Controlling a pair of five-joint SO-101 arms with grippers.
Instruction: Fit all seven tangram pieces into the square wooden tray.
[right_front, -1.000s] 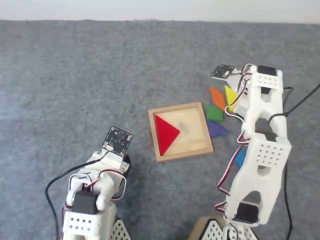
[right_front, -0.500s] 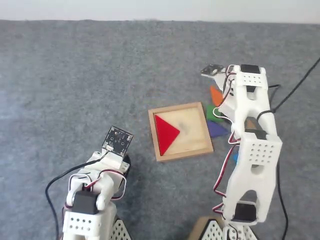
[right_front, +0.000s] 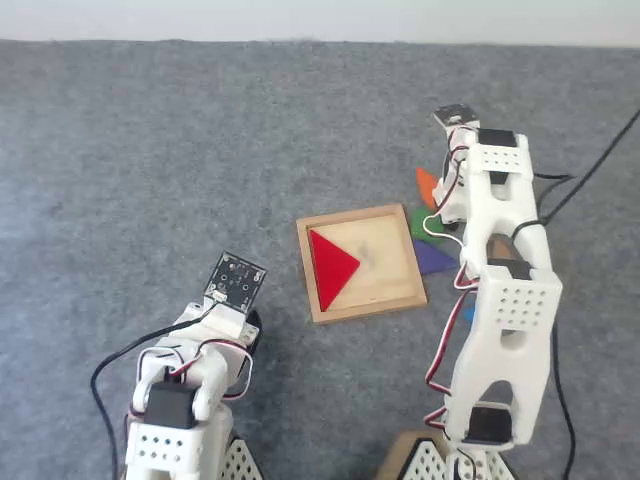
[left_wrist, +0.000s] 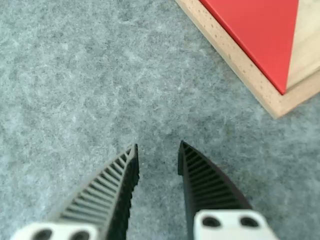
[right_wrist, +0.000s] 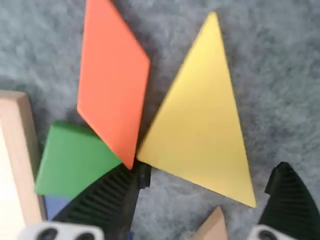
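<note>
The square wooden tray (right_front: 385, 297) lies mid-table with a red triangle (right_front: 330, 265) in its left half. To its right lie an orange parallelogram (right_front: 427, 185), a green piece (right_front: 425, 225), a purple piece (right_front: 435, 258) and a blue piece (right_front: 468, 313), all partly under the right arm (right_front: 495, 190). My right gripper (right_wrist: 207, 172) hangs open over the near edge of the yellow triangle (right_wrist: 200, 120), with the orange parallelogram (right_wrist: 112, 85) and green piece (right_wrist: 70, 165) beside it. My left gripper (left_wrist: 157, 147) is open over bare carpet near the tray's corner (left_wrist: 250, 75).
Grey carpet covers the table, with wide free room on the left and far side. The left arm (right_front: 190, 380) rests at the near left edge. A tan tip (right_wrist: 210, 227) pokes in between the right gripper's fingers.
The right arm has swung left and then stretched farther out, and it now covers the yellow triangle in the high view. The left arm has kept still.
</note>
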